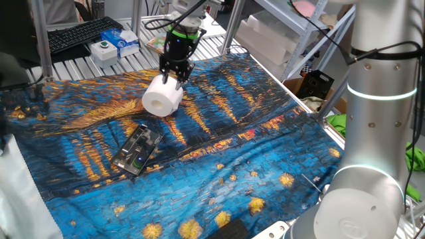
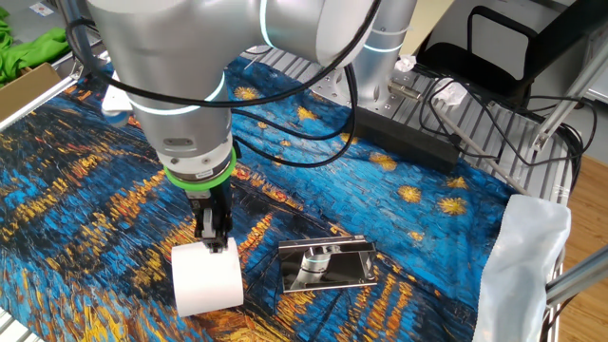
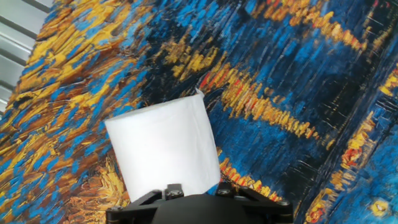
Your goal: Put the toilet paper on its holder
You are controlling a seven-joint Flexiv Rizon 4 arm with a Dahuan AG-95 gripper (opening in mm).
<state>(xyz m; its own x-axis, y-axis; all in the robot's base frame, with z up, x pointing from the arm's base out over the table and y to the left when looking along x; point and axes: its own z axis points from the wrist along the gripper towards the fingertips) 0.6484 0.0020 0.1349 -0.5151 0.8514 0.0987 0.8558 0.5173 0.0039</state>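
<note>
My gripper [image 1: 178,74] points down at the toilet paper's [image 1: 163,97] top edge, fingers narrowly parted, whether gripping I cannot tell; the roll is seen against the cloth [image 1: 265,153], near the holder [image 1: 137,150], unmounted.

In the hand view the near end of the toilet paper [image 3: 163,144] is covered by the black body of the gripper [image 3: 193,191], and the jaws cannot be made out. The holder [image 1: 137,149] is too small to show its bar clearly. The picture's edge does not cut the keyboard [image 1: 80,33].
</note>
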